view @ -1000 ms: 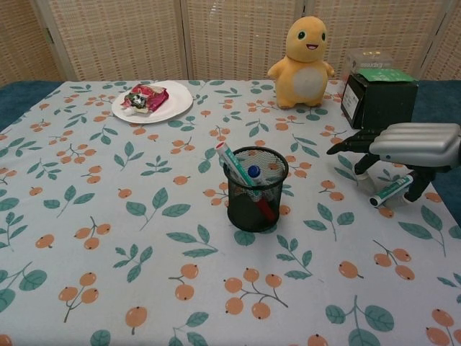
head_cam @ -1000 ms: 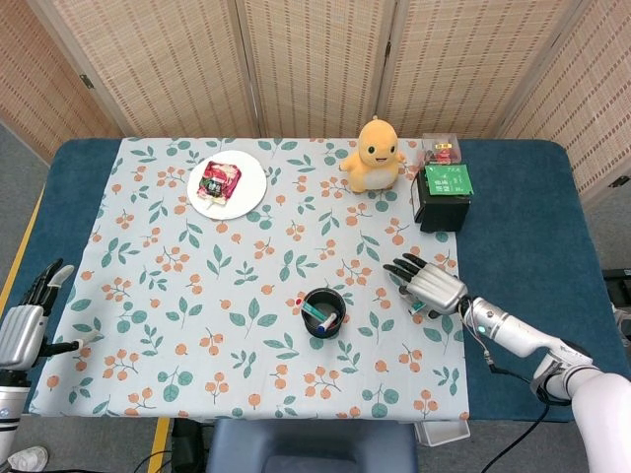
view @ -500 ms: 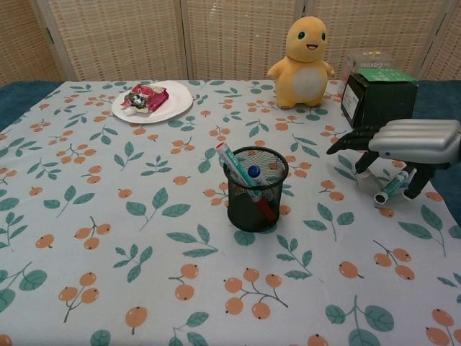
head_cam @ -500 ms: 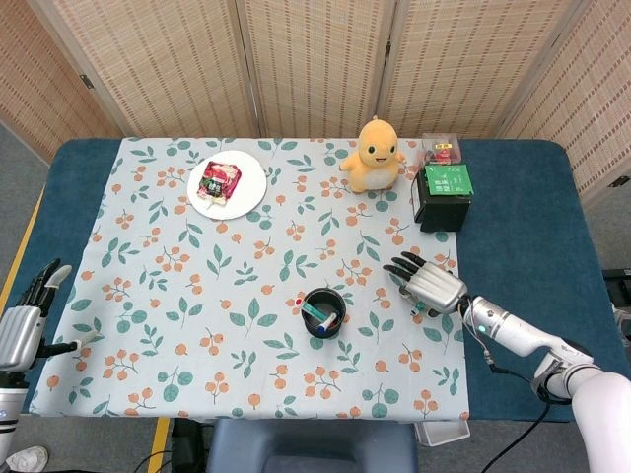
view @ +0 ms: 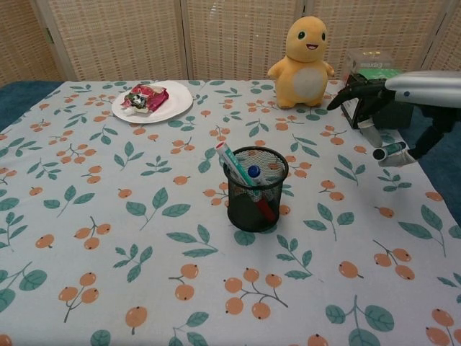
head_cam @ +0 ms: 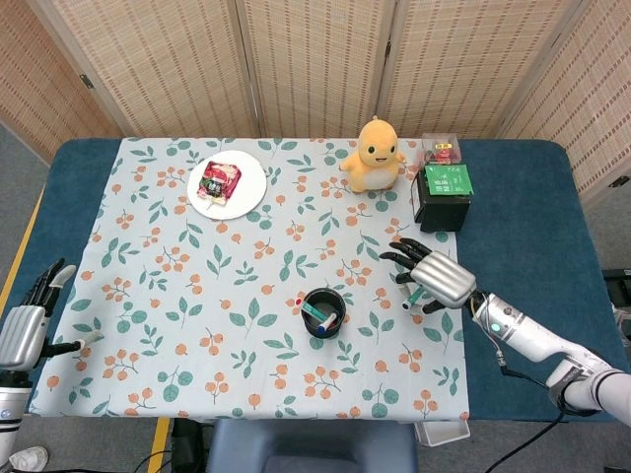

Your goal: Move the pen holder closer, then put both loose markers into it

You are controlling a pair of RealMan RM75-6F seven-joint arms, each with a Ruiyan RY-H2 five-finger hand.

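The black mesh pen holder (head_cam: 323,312) (view: 256,189) stands near the table's front middle with a green-and-white marker and other pens inside it. My right hand (head_cam: 434,279) (view: 407,95) hovers above the cloth to the holder's right and pinches a green-and-white marker (view: 390,150) (head_cam: 415,296), which hangs under the palm clear of the table. My left hand (head_cam: 25,325) is off the table's left front corner, fingers apart and holding nothing.
A white plate (head_cam: 251,189) (view: 176,101) with a snack packet sits at the back left. An orange plush toy (head_cam: 375,155) (view: 305,54) and a black box (head_cam: 442,197) (view: 382,97) with a green top stand at the back right, close behind my right hand.
My right hand closed on the marker lying on the cloth and lifted it off the table. The left hand barely moved.
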